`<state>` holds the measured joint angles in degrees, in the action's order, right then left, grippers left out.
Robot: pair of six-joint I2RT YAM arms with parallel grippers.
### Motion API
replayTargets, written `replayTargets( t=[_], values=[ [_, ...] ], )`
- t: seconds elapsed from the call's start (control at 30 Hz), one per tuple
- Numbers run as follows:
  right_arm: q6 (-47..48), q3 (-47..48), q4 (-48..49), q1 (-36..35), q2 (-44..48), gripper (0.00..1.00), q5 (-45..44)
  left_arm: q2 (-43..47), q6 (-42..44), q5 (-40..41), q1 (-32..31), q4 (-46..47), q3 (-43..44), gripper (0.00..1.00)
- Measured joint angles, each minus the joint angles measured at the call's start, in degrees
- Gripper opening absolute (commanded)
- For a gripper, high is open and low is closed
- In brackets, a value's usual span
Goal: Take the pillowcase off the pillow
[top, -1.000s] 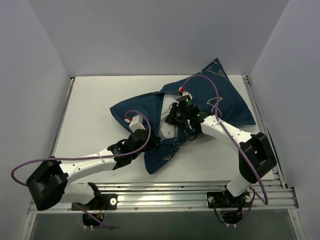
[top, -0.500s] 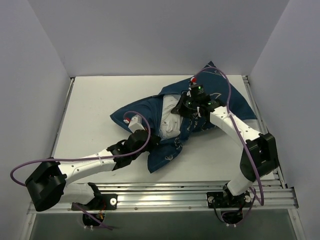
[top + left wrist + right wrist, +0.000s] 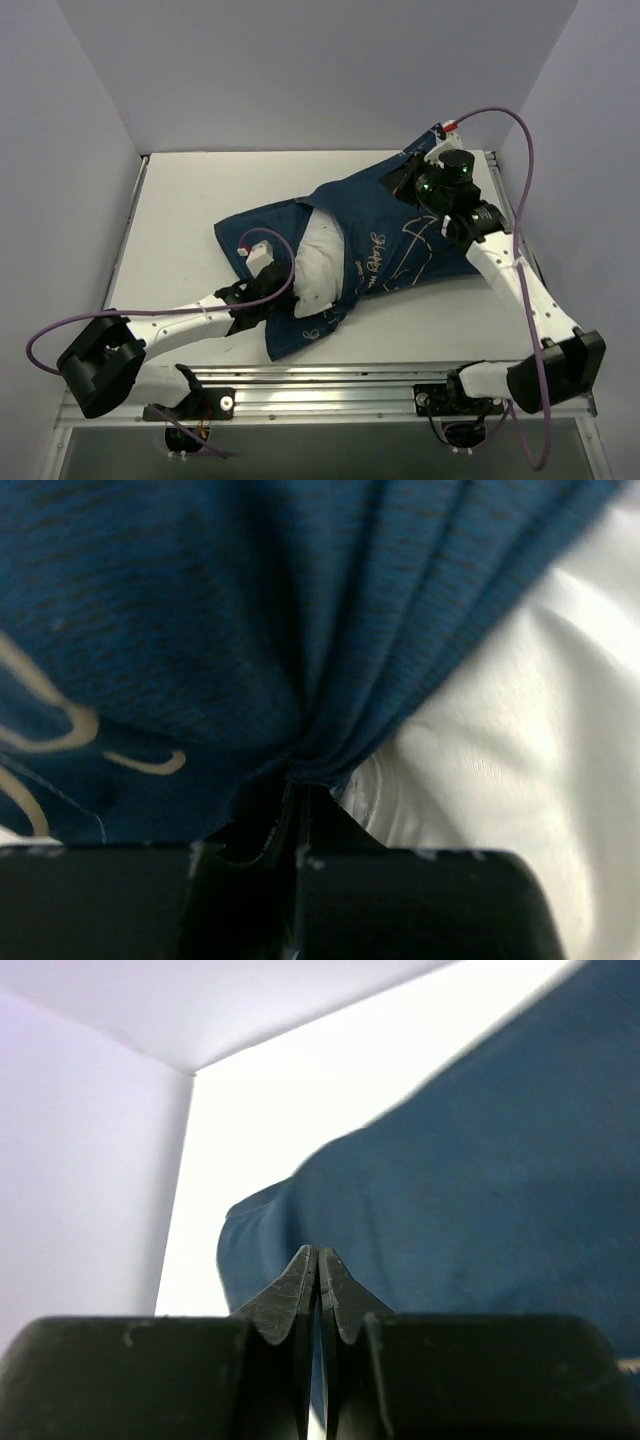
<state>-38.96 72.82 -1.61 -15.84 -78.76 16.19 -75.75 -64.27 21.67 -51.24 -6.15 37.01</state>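
The navy pillowcase (image 3: 400,245) with cream print lies stretched across the table from left to back right. The white pillow (image 3: 320,265) shows through its open part near the middle. My left gripper (image 3: 280,290) is at the near left edge of the opening, shut on bunched pillowcase folds (image 3: 200,630), with the pillow (image 3: 520,730) just to its right. The left jaws (image 3: 297,780) are closed. My right gripper (image 3: 398,180) is raised at the back right, shut and empty above the pillowcase, fingertips (image 3: 318,1252) together.
White enclosure walls stand on the left, back and right. The white table (image 3: 180,200) is bare to the left of the cloth. A metal rail (image 3: 330,385) runs along the near edge. Purple cables loop over both arms.
My right gripper has moved from the middle of the pillow to the back right and up, pulling the pillowcase out flat. More white pillow shows. The left gripper shifted slightly left and nearer.
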Motion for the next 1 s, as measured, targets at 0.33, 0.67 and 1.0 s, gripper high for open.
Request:
replayTargets(
  t=[0.33,0.67,1.0],
  values=[
    [11.76,-13.57,-1.51,-20.72,13.46,0.34,-5.18,-1.68,4.20,-0.26,3.52,0.52,0.92,0.02],
    [20.70,-25.73,-0.46,-43.71,12.74,0.87,-20.81,3.32,8.33,-7.74,3.41,7.69,-4.09,0.02],
    [31.17,-28.44,8.13,-49.94,10.12,1.00,-34.84,7.06,10.91,-11.41,3.41,5.90,-3.23,0.02]
  ],
)
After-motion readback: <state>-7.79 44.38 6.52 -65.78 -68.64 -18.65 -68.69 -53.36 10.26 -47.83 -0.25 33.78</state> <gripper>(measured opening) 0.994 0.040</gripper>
